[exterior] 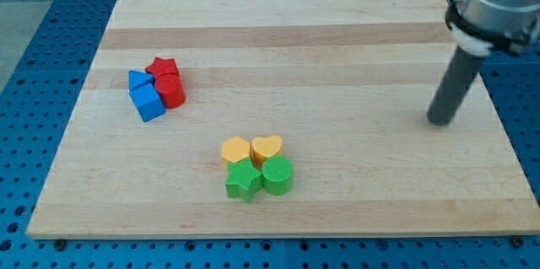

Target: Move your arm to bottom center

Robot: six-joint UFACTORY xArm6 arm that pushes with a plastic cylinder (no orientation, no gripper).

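My tip (440, 121) rests on the wooden board (337, 50) at the view's right, about mid-height, far from all blocks. The dark rod rises from it toward the view's top right. Near the view's bottom centre sits a tight cluster: a yellow block (235, 150), a yellow heart (267, 147), a green star (244, 181) and a green cylinder (277, 174). At the view's left is a second cluster: a red star (162, 68), a red cylinder (170, 90), a blue block (138, 80) and a blue cube (148, 101).
The board lies on a blue perforated table (34, 67). The board's right edge is a short way to the right of my tip.
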